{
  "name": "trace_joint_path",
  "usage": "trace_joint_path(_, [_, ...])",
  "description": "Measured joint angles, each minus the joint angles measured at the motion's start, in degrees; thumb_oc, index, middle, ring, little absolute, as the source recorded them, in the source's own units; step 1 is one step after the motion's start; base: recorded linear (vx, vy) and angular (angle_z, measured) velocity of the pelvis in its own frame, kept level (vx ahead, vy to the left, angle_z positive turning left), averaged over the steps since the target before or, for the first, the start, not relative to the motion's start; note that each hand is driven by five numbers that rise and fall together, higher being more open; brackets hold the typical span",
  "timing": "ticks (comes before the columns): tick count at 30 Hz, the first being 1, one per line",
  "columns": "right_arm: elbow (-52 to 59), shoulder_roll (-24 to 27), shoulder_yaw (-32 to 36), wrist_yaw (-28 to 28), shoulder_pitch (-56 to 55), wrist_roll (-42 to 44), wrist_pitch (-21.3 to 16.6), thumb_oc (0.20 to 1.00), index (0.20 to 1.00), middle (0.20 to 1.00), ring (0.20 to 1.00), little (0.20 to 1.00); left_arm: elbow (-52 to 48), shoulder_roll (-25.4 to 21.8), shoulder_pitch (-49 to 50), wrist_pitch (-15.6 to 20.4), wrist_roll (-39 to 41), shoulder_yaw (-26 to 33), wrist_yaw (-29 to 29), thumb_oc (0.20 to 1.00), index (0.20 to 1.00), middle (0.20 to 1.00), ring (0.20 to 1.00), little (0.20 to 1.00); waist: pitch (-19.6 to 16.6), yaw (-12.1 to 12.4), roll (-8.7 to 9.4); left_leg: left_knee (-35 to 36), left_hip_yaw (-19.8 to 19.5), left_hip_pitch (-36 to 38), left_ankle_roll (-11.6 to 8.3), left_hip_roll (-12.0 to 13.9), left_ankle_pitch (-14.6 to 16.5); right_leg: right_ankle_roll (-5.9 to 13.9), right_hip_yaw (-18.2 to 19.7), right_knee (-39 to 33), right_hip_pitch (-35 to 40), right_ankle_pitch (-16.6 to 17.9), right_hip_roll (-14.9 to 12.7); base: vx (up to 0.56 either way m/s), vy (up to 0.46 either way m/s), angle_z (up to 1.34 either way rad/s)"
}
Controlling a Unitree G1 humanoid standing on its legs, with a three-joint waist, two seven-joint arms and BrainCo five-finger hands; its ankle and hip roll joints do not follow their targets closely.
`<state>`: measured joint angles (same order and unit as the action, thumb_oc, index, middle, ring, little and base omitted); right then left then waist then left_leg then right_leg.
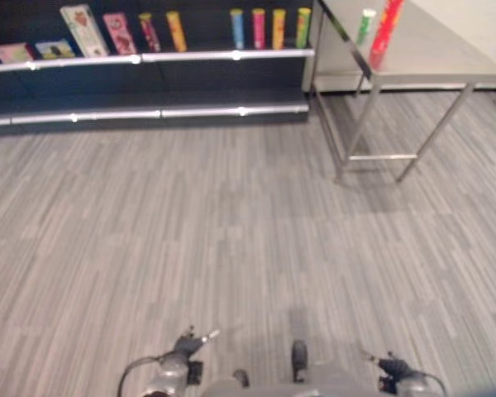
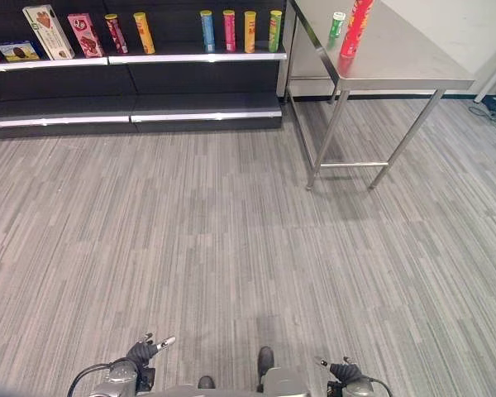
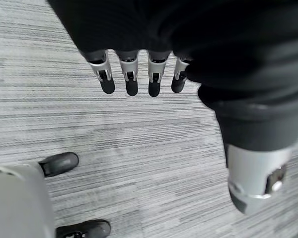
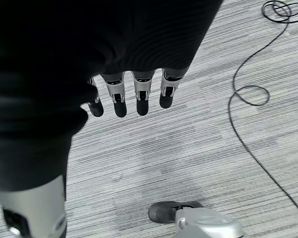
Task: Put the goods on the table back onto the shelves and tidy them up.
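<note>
Red can (image 2: pixel 356 26) on table (image 2: pixel 413 66), far from hands.

The metal surface (image 2: pixel 397 62) stands at the far right and carries a red tube (image 2: pixel 355 26) and a green tube (image 2: pixel 336 23) close together. The dark shelf (image 2: pixel 132 58) beside it holds boxes (image 2: pixel 48 31) and upright tubes (image 2: pixel 229 30). The grey carpet floor (image 2: pixel 231 248) lies before them.

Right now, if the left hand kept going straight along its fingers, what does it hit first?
Most likely the grey carpet floor. The left hand hangs empty, fingers straight and pointing down at bare floor, with nothing between them. Depth is hard to judge.
</note>
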<state>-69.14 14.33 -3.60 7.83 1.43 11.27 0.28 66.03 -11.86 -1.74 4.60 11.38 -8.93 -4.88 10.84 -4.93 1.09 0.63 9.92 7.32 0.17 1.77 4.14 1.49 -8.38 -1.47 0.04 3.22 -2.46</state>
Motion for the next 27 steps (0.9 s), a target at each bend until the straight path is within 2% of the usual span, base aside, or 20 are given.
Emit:
trace_joint_path(1, [-0.05, -0.02, 0.00, 0.00, -0.22, 0.00, 0.04, 1.000, 1.000, 1.000, 1.000, 1.000, 0.05, -0.04, 0.07, -0.02, 0.00, 0.00, 0.05, 1.000, 1.000, 1.000, 1.000, 1.000, -0.04, 0.00, -0.06, 0.07, 0.02, 0.05, 0.00, -0.02, -0.01, 0.49, -0.04, -0.02, -0.04, 0.37, 0.00, 0.00, 0.000, 0.00])
trace_joint_path(7, [0.11, 0.37, 0.00, -0.01, -0.51, -0.01, 0.02, 1.000, 1.000, 1.000, 1.000, 1.000, -0.01, 0.02, 0.28, 0.03, -0.09, 0.00, 0.13, 1.000, 1.000, 1.000, 1.000, 1.000, -0.66, -0.12, -1.23, 0.41, 0.01, 1.26, -0.01, 0.28, -0.01, -0.22, -0.05, -2.34, 2.04, 1.31, 0.67, 0.00, 0.001, -0.01])
trace_joint_path(12, [0.15, 0.70, 0.00, -0.01, 0.02, -0.01, -0.01, 1.000, 1.000, 1.000, 1.000, 1.000, 0.03, 0.14, 0.07, 0.01, -0.10, -0.02, 0.12, 1.000, 1.000, 1.000, 1.000, 1.000, -0.91, -0.11, -1.42, 0.47, -0.05, 1.71, -0.06, 0.56, 0.02, -0.15, -0.03, -2.65, 2.64, 1.31, 0.95, 0.00, 0.000, 0.00])
trace_joint_path(20, [0.08, 0.76, -0.22, -0.01, -1.26, 0.00, 0.05, 1.000, 1.000, 1.000, 1.000, 1.000, 0.19, 0.14, 1.13, 0.00, -0.27, -0.16, 0.17, 1.000, 1.000, 1.000, 1.000, 1.000, -3.46, -0.15, -0.76, 0.46, 0.00, 0.66, -0.28, 0.64, -0.14, 0.26, 0.10, -1.86, 1.18, 1.03, 0.94, 0.00, 0.000, 0.00])
trace_joint_path(27, [-0.01, 0.77, -0.24, -0.03, -1.25, -0.01, 0.05, 1.000, 1.000, 1.000, 1.000, 1.000, 0.35, 0.09, 1.16, -0.02, -1.31, -0.20, 0.18, 1.000, 1.000, 1.000, 1.000, 1.000, -3.74, -0.17, -0.60, 0.39, 0.04, 0.33, -0.39, 0.72, -0.31, 0.16, 0.11, -1.27, 0.61, 0.97, 0.94, 0.00, 0.000, 0.00])
